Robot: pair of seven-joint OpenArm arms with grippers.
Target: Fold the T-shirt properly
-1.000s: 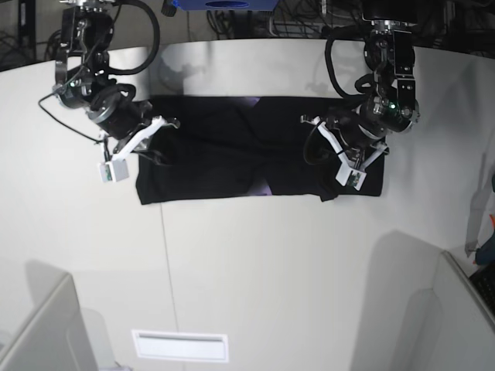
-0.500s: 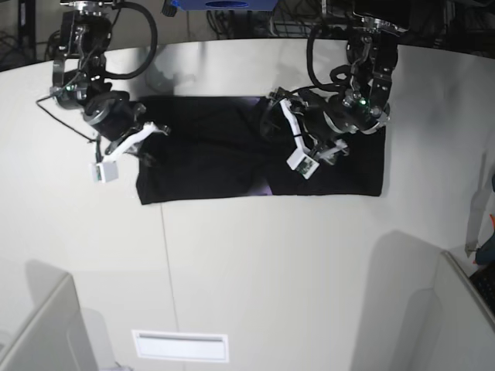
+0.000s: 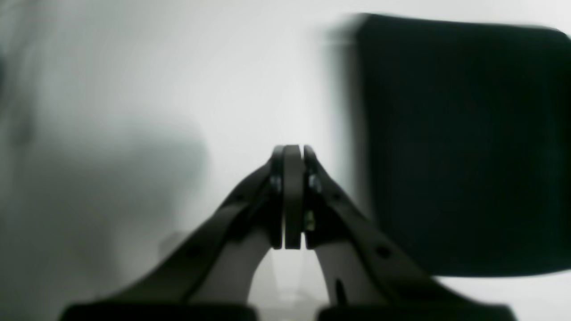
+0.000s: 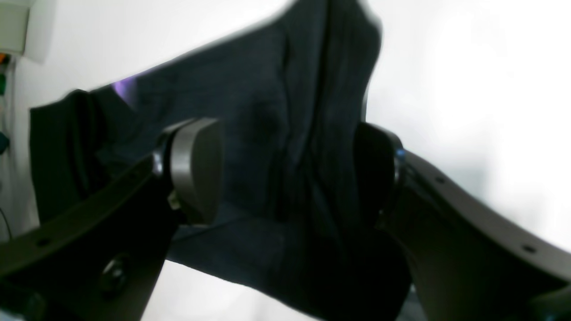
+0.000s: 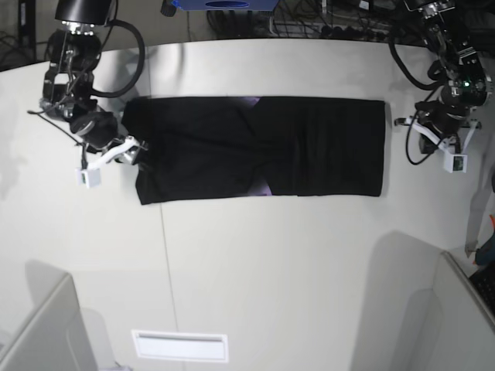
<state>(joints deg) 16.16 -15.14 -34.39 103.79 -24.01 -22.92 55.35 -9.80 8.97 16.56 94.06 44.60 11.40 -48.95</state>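
A: White, curved bench (image 5: 255, 255) with cubicle dividers at its near edge; where's the large plain black cloth T-shirt (image 5: 259, 147)?

B: Lying flat as 1 long band across the far half, a sliver of purple print showing mid-band.

A: So how far along?

B: I'd judge the lengthwise folding done; the crosswise folds into a compact stack remain.

A: And the arms?

B: Left end effector (image 3: 292, 196) is pressed together, empty, just off the shirt's end. Right end effector (image 4: 285, 178) gapes apart over the opposite end, cloth below the jaws, nothing clamped.
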